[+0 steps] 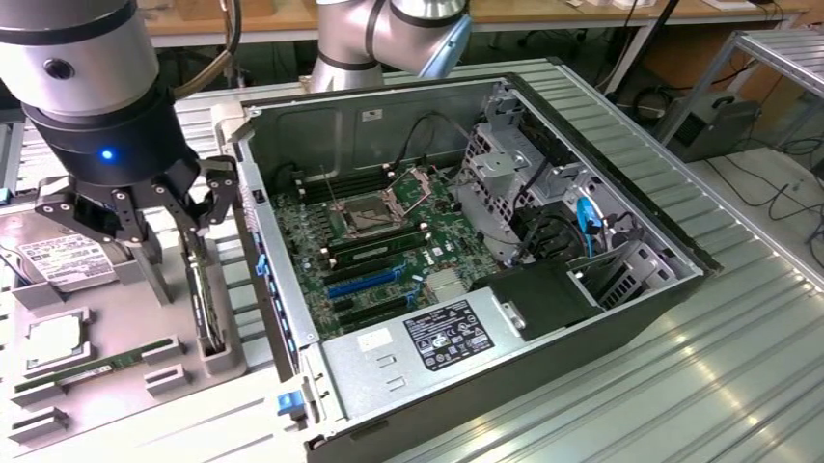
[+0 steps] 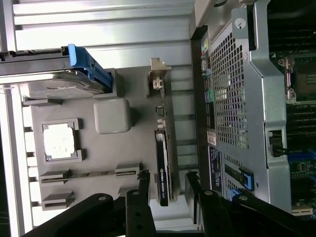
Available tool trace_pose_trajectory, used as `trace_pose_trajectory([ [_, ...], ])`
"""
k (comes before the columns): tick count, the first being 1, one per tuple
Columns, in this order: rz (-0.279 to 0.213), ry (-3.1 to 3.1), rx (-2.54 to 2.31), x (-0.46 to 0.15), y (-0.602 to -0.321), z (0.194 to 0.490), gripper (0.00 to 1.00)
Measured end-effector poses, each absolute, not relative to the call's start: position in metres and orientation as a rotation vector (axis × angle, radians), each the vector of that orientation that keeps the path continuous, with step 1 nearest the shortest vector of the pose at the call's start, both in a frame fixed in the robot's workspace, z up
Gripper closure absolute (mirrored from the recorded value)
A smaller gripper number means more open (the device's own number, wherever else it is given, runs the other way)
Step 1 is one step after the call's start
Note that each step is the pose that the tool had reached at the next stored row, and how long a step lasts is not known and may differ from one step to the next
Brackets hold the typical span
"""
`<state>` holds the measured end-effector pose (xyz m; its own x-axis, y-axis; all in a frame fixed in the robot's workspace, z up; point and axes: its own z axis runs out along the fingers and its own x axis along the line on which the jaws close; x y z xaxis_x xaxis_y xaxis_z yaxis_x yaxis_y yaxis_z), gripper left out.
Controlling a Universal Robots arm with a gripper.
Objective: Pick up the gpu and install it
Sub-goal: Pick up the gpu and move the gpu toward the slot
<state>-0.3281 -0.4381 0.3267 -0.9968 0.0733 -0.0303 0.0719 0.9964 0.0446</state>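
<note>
The gpu (image 2: 162, 163) stands on its edge in a slot of the grey parts tray (image 2: 133, 148), a thin dark card with its silver bracket (image 2: 158, 74) at one end. In the exterior view the gpu (image 1: 206, 289) sits just to the left of the open computer case (image 1: 670, 280). My gripper (image 2: 168, 186) hangs right over the card's end away from the bracket. It is open, with one black finger (image 2: 143, 185) on each side of the card and a gap to it on both sides. From outside, the gripper (image 1: 174, 217) is seen low over the tray.
The tray also carries a silver hard drive (image 2: 49, 74) with a blue clip, a CPU (image 2: 59, 140), a RAM stick (image 2: 91, 174) and a grey block (image 2: 112, 116). The case lies open with its motherboard (image 1: 386, 231) exposed. Ribbed metal table (image 1: 721, 386) surrounds everything.
</note>
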Motion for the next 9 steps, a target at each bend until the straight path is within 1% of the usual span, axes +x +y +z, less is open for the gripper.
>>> trace_pose_trajectory([
  [9,0.068,3.107,0.113,-0.328,-0.438,0.309,0.58],
])
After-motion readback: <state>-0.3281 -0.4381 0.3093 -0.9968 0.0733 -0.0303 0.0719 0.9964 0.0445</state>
